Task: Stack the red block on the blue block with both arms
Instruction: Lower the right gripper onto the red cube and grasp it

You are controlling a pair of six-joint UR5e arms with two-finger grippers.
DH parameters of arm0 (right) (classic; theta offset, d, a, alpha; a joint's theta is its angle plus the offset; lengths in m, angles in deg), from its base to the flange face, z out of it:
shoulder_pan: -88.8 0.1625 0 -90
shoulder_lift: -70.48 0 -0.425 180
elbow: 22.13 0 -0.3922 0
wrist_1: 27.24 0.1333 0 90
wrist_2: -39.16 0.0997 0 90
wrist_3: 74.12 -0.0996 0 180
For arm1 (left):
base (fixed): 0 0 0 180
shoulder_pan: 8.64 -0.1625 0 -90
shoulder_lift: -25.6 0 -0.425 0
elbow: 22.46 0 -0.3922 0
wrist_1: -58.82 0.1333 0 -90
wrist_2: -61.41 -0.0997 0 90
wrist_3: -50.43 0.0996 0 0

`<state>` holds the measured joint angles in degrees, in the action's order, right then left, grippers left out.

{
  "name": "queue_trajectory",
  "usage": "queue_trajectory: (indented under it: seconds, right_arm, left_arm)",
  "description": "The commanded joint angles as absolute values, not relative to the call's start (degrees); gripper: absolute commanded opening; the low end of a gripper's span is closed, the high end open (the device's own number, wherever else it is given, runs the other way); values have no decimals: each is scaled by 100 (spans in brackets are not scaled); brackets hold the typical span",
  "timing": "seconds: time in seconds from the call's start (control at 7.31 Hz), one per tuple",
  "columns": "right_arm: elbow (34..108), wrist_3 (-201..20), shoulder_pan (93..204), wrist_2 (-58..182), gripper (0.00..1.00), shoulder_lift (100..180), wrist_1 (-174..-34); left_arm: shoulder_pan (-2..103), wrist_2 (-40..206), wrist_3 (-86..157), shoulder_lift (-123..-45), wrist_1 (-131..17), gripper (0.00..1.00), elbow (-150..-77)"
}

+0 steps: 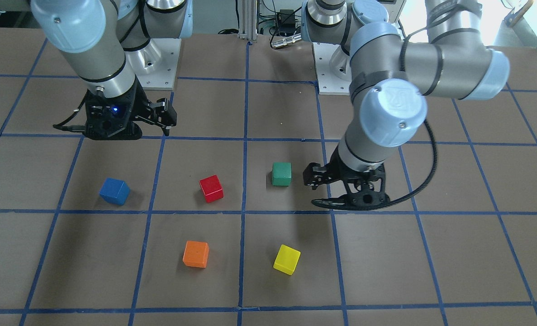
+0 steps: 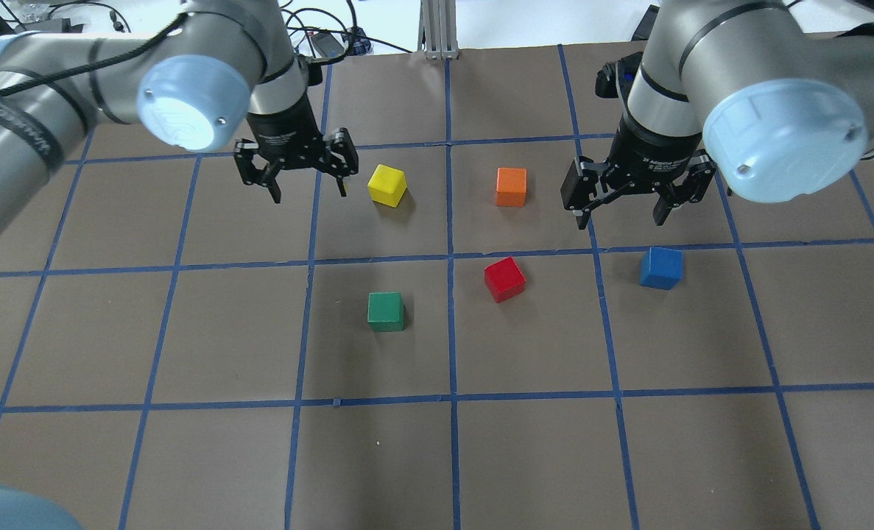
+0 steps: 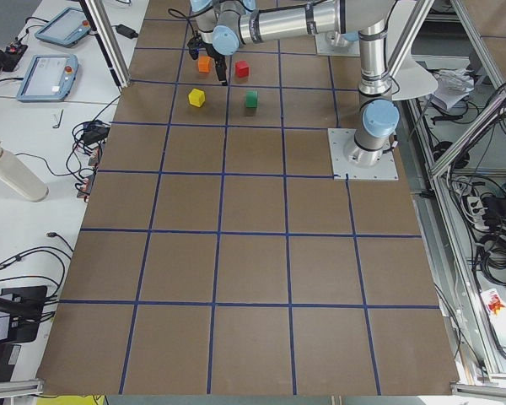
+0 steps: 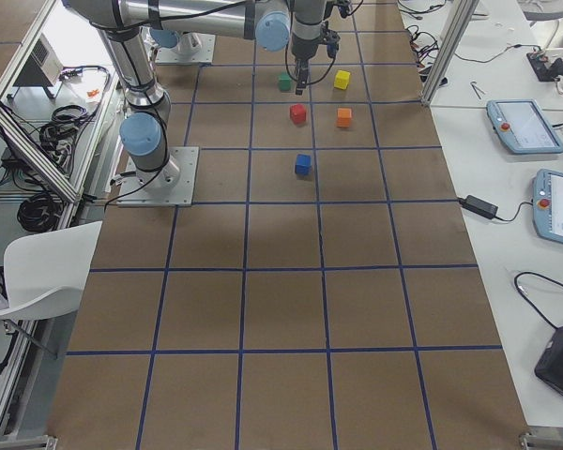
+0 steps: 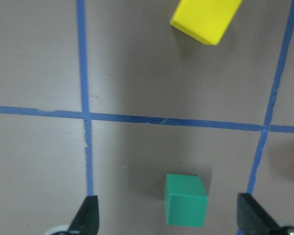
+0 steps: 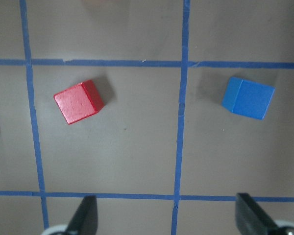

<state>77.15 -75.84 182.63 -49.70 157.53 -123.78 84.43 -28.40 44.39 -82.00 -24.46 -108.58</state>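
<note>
While I hold nothing at all, the task stands at its opening step, the pick-up not yet begun. Nearest to me, my left two-finger black gripper (image 2: pixel 310 188) hangs above the brown table mat with its blue tape grid (image 2: pixel 186 331), fingers spread wide and empty. Its wrist camera looks down on the small green cube (image 2: pixel 386 311), which sits roughly between the fingertips in that view. My right black gripper (image 2: pixel 622 215) hovers wide and empty too, and its wrist camera takes in both things I need. The small matte red cube (image 2: pixel 504 279) rests on the mat in the near row, turned a little against the grid lines. The small blue cube (image 2: pixel 660 267) sits in the next square toward my right, apart from it, with a tape line between them. Farther out lie a yellow cube (image 2: pixel 387 185) and an orange cube (image 2: pixel 511 186), neither part of the job. I judge the next move calls for one gripper to come over the red cube, twist so the fingers square up with its turned faces, descend and close on it — then carry it to the blue cube's top face.
</note>
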Motion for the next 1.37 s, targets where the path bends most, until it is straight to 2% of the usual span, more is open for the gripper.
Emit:
queue_trajectory:
  seconds: [0.0,0.27,0.41,1.23]
  right_arm:
    - [8549,-7623,18460,-4978,100,15670,-13406]
    - [9097,-7649,18557,-4969,100,15548,-14523]
    - [9098,-7658,18635,-4978,100,15199,-14780]
    - [9046,-7842,19392,-5144,100,14282,-15792]
  left_arm:
    - [8040,-2868,5131,-7786,-2477,100,-10911]
    - [8074,-2850,5192,-7513,-2476,100,-11095]
    - [8074,-2824,5193,-7477,-2468,100,-11096]
    - [8215,-2903,5140,-7538,-2503,100,-11079]
